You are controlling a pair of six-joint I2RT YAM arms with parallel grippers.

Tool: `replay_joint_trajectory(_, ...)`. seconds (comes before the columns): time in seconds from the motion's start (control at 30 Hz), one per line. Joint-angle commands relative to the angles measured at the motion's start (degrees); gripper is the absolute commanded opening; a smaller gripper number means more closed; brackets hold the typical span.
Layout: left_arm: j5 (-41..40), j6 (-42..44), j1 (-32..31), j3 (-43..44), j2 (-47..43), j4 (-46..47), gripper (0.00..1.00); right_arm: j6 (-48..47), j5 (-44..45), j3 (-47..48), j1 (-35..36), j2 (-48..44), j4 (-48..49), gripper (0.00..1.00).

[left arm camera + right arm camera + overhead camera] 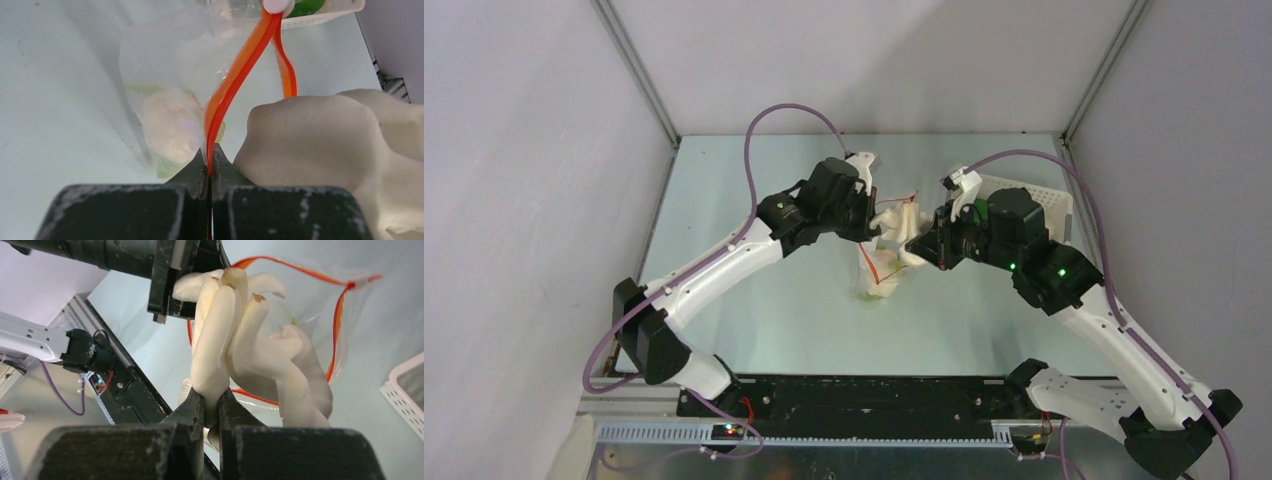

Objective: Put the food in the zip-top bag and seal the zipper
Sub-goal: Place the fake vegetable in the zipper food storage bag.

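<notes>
My left gripper (210,160) is shut on the orange-red zipper (235,82) of the clear zip-top bag (165,65) and holds its mouth up above the table. A cream-white piece (167,125) and some green leafy food lie inside the bag. My right gripper (212,407) is shut on a cream-white, many-lobed food piece (240,345), held beside the bag's open mouth (320,295). In the top view the two grippers (869,215) (929,245) meet over the bag (879,275), with the white piece (899,222) between them.
A white perforated basket (1044,200) stands at the back right, behind my right arm; it holds something green (305,7). The grey side walls close the table left and right. A black rail (864,395) runs along the near edge.
</notes>
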Motion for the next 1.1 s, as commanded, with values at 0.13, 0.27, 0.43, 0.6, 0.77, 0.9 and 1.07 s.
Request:
replay_joint_trajectory(0.13, 1.67, -0.96, -0.01, -0.14, -1.49, 3.36, 0.00, 2.22, 11.45, -1.99, 3.20, -2.35, -3.72, 0.00)
replay_joint_trajectory(0.27, 1.64, -0.83, -0.03, -0.08, -1.47, 3.19, 0.00, 2.83, 10.70, -3.62, 3.30, -4.22, -4.09, 0.00)
replay_joint_trajectory(0.43, 1.56, -0.45, 0.03, 0.03, -1.64, 2.89, 0.00, 2.58, 9.39, -4.50, 3.62, -4.27, -4.57, 0.00)
replay_joint_trajectory(0.6, 1.41, -0.11, -0.01, -0.12, -1.99, 2.64, 0.00, 2.05, 8.86, -4.59, 3.82, -3.64, -3.79, 0.00)
replay_joint_trajectory(0.77, 0.37, 0.76, -0.01, -0.29, -1.81, 1.61, 0.00, 3.04, 10.37, -4.61, 3.88, -4.08, -6.16, 0.00)
replay_joint_trajectory(0.9, 1.03, 1.06, -0.04, -0.23, -1.82, 1.85, 0.00, 3.74, 16.58, -4.63, 3.96, -6.03, -10.37, 0.00)
replay_joint_trajectory(1.07, 1.19, 2.01, 0.00, -0.69, -2.14, 1.90, 0.00, 4.21, 17.32, -4.75, 3.93, -6.63, -11.24, 0.00)
